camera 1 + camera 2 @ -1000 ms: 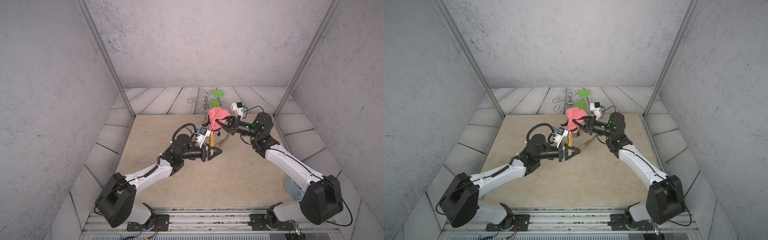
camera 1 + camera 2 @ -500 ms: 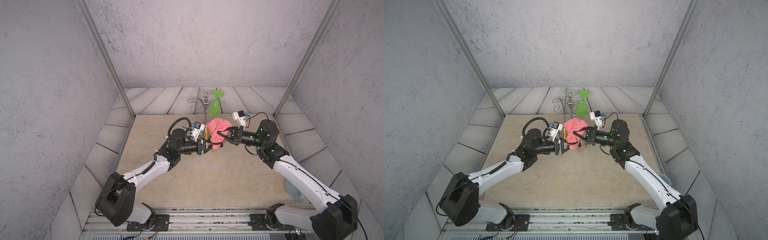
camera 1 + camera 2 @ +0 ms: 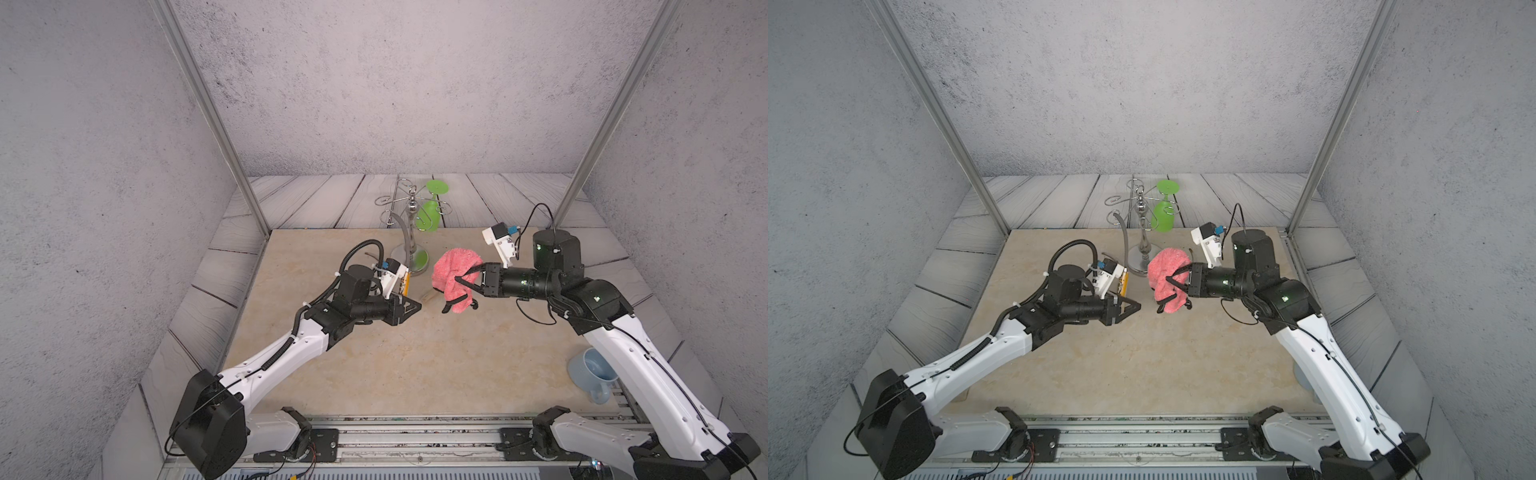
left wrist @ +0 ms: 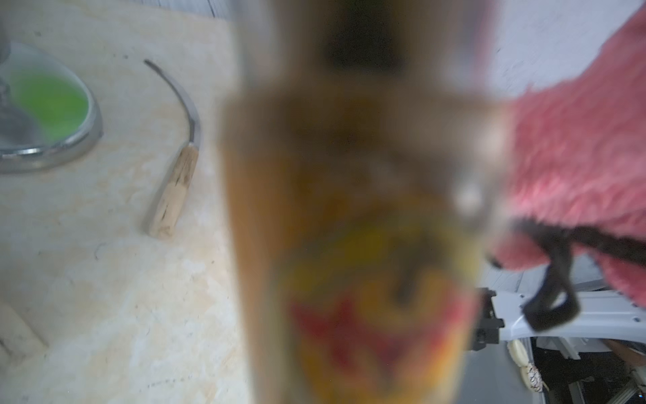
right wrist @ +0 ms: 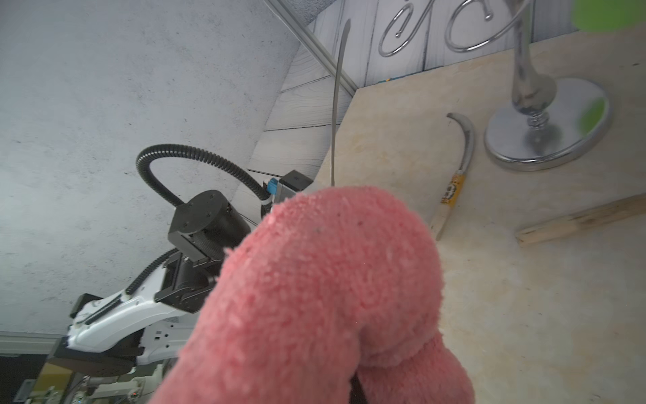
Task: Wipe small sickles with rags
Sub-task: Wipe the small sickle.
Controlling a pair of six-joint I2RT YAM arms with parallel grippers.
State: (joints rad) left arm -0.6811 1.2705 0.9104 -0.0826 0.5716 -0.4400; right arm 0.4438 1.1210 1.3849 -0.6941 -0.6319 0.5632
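Sickles are sitting in two places, in our grip and on the worktop [image 3: 415, 365]. We are holding one sickle [image 3: 405, 285] in our left hand [image 3: 413, 308], with the fingers clamped together on its labelled wooden handle. Its thin blade is pointing upward in front of the chrome stand [image 3: 1144, 239]. Our right hand [image 3: 463, 277] is pinching the pink terry rag [image 3: 446, 266], which is hanging in the air just beside the raised sickle, apart from it. Its black strap [image 3: 453, 301] is dangling below. A second sickle [image 5: 454, 182] is lying flat beside the stand's round base, and another pale handle [image 5: 576, 220] is resting near it. A green goblet [image 3: 430, 212] is hanging upside down from the stand.
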